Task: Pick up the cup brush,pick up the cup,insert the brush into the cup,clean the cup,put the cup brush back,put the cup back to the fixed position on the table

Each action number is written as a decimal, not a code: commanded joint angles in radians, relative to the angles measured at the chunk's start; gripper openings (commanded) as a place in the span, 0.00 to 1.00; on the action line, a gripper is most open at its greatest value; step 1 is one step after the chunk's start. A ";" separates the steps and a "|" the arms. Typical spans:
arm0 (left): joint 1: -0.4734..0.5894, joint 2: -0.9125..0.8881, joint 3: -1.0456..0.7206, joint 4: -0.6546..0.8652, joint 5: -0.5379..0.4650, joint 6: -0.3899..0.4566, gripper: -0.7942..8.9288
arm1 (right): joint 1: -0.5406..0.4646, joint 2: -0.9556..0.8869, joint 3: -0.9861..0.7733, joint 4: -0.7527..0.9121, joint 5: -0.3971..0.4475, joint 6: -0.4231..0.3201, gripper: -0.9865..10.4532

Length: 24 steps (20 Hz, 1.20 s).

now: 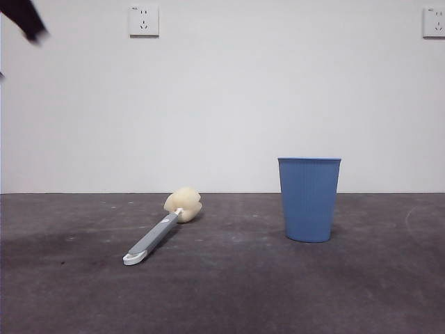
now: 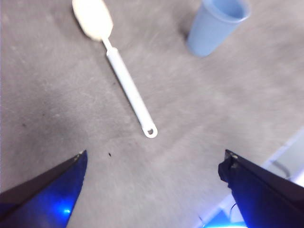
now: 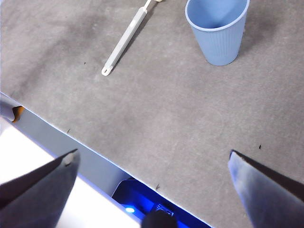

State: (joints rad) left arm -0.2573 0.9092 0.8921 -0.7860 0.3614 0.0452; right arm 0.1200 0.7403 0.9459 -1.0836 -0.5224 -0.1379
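The cup brush [image 1: 161,229] lies flat on the dark grey table [image 1: 229,292], its cream sponge head [image 1: 183,204] toward the wall and its white tip nearest the camera. The blue ribbed cup [image 1: 309,199] stands upright to its right, apart from it. In the left wrist view, the brush [image 2: 126,83] and cup [image 2: 214,26] lie well ahead of my open, empty left gripper [image 2: 153,166]. My right gripper [image 3: 152,159] is open and empty too, high over the table's near edge, with the cup [image 3: 218,31] and brush handle [image 3: 124,40] far ahead. A black arm tip [image 1: 24,17] shows at the top left.
A white wall with two power sockets [image 1: 143,20] stands behind the table. The table's front edge [image 3: 71,137] and a lit blue base show below the right gripper.
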 commanded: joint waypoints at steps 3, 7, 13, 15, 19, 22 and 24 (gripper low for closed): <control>-0.216 0.218 0.000 0.176 -0.275 -0.172 0.57 | 0.005 0.000 0.002 0.005 0.000 0.010 0.61; -0.312 0.450 0.033 0.268 -0.423 -0.252 0.57 | 0.005 0.000 0.002 0.005 0.000 0.018 0.61; -0.349 0.706 0.095 0.363 -0.449 -0.307 0.56 | 0.005 -0.001 0.002 0.005 0.000 0.022 0.61; -0.351 0.742 0.095 0.376 -0.466 -0.327 0.56 | 0.005 0.000 0.002 0.005 0.000 0.033 0.61; -0.352 0.779 0.095 0.397 -0.491 -0.348 0.56 | 0.006 0.000 0.002 0.005 0.000 0.033 0.61; -0.353 0.800 0.095 0.398 -0.491 -0.360 0.56 | 0.006 -0.001 0.002 0.005 0.000 0.035 0.61; -0.354 0.805 0.095 0.397 -0.492 -0.361 0.56 | 0.006 -0.001 0.002 0.005 0.000 0.035 0.61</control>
State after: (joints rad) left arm -0.6064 1.7058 0.9894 -0.3904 -0.1253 -0.3023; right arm 0.1242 0.7403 0.9459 -1.0832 -0.5220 -0.1097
